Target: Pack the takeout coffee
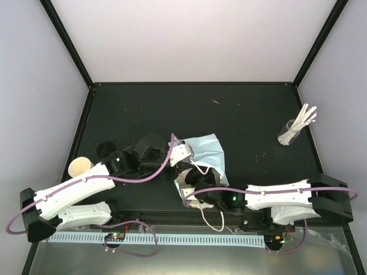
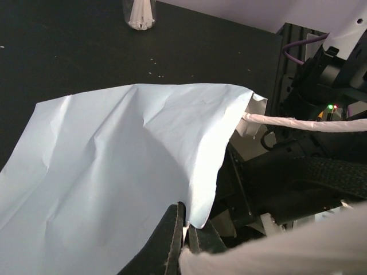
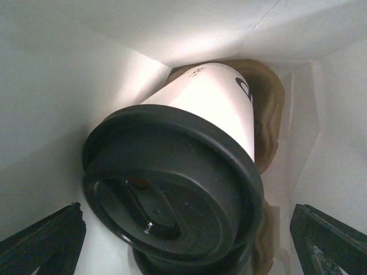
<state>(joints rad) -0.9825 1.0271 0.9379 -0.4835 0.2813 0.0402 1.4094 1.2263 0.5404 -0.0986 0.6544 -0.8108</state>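
Packing part done: two lidded cups sit in the carrier, inside the bag.
On the table (image 1: pixel 252 114), the light-blue paper bag (image 1: pixel 207 150) lies by the middle of the near edge. The left hand (image 2: pixel 184 229) is clenched on its rim, holding the mouth up. Inside, the brown carrier (image 3: pixel 268 109) holds two lidded cups (image 3: pixel 198 143), one tilted. The right hand (image 3: pixel 186 211) is released, one finger on each side of the tilted cup, not touching. Judged left to do: the lidless cup (image 1: pixel 79 167) and what looks like a loose lid (image 1: pixel 105 150), both near the left edge. The left arm crowds that cup. The glass of white sticks (image 1: pixel 293 130) stands well clear by the right edge.
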